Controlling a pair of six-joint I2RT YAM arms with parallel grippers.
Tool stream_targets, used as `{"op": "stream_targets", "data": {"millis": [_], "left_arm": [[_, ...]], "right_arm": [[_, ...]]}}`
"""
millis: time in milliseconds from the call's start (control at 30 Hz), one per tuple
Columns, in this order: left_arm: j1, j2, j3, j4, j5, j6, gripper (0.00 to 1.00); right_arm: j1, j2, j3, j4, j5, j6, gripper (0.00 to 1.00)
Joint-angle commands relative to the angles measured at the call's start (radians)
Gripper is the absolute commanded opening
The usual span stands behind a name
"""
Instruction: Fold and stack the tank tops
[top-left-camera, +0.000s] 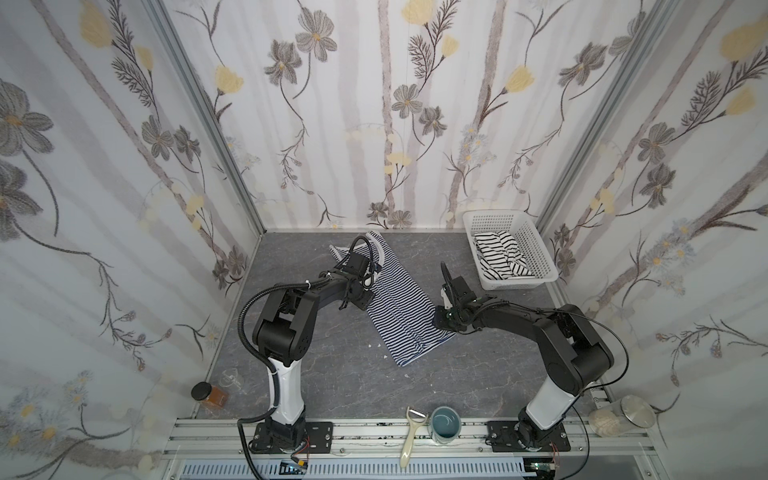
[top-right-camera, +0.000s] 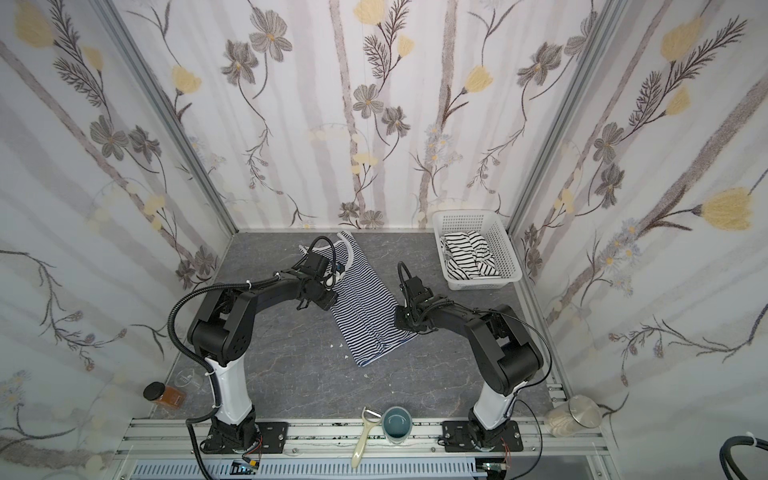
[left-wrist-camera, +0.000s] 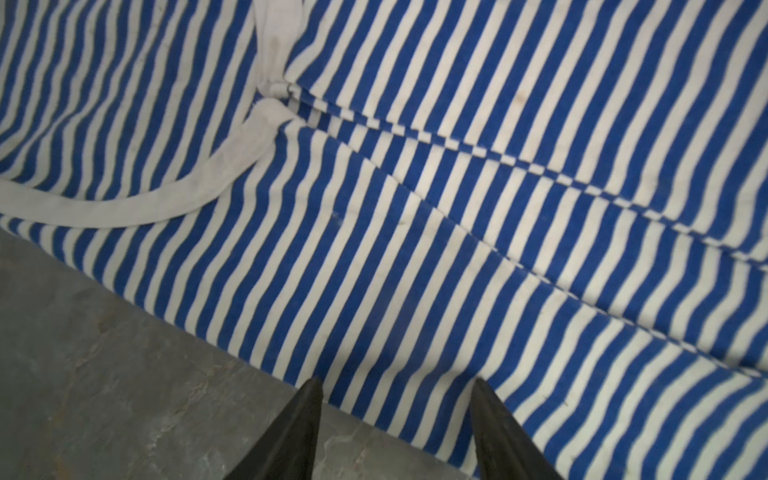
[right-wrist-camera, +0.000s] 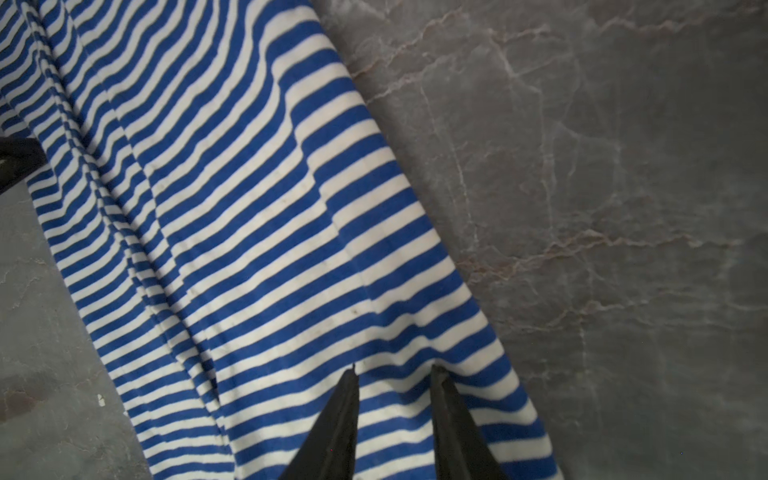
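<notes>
Folding stage: the fine-striped tank top (top-left-camera: 399, 307) lies flat on the counter (top-left-camera: 332, 374) beneath the left end effector (left-wrist-camera: 397, 382) and right end effector (right-wrist-camera: 395, 370), both parted, gripping nothing; next they should pinch its edges.

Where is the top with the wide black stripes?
In both top views the black-striped tank top lies inside the white basket, in the far right corner of the table.

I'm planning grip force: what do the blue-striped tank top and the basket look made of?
The blue-striped tank top: soft matte knit, probably cotton jersey; it lies in soft wrinkles. The basket: rigid white plastic, smooth-looking, walls perforated in a grid.
</notes>
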Motion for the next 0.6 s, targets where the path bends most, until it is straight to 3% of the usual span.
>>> {"op": "stream_targets", "data": {"millis": [0, 333, 567], "left_arm": [[0.001, 0.038, 0.013, -0.008, -0.078, 0.03, 0.59], [-0.003, 0.11, 0.158, -0.006, -0.114, 0.049, 0.6], [-0.008, 0.034, 0.073, -0.008, -0.111, 0.067, 0.6]], "right_arm": [[0.011, -0.022, -0.049, -0.017, -0.004, 0.018, 0.32], [0.172, -0.119, -0.144, -0.029, -0.019, 0.134, 0.32], [0.259, -0.153, -0.144, -0.035, -0.015, 0.202, 0.33]]}}
